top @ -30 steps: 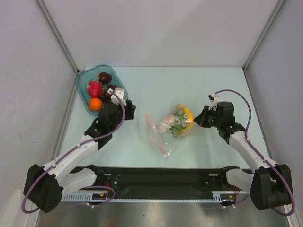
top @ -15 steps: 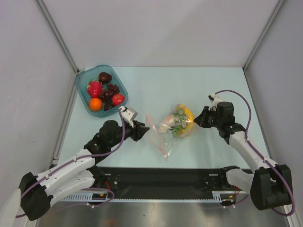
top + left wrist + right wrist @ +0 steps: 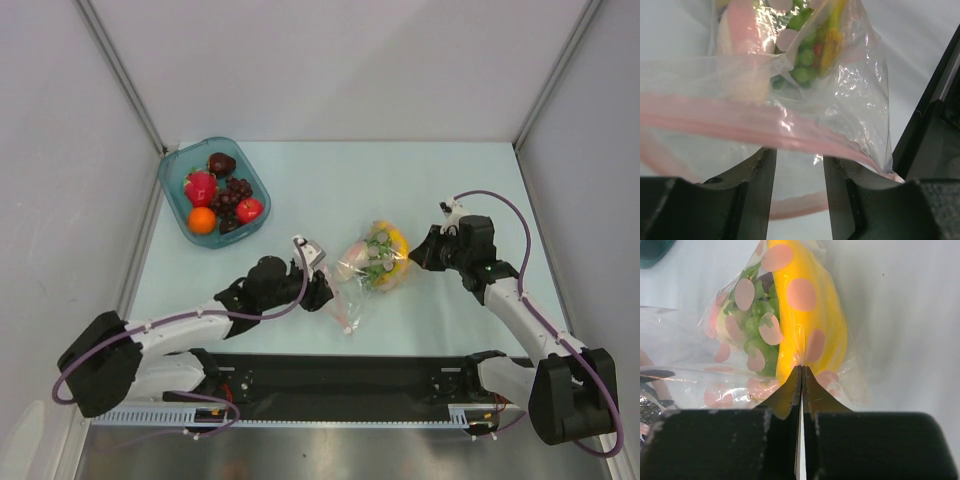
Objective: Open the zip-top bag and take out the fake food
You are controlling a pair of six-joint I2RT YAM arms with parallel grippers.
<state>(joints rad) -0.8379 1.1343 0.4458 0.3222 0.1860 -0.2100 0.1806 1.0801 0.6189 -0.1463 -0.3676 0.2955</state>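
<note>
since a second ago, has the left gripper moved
Yes. The left gripper has swung right and toward the table's near edge, away from the tray, and is now at the zip edge of the bag.

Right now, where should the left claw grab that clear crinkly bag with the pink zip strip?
Probably one lip of the pink zip strip of the clear crinkly bag, approached from that mouth end. It is the firmest, flattest edge, it lies across the open left gripper, and the shut right gripper pins the opposite end.
</note>
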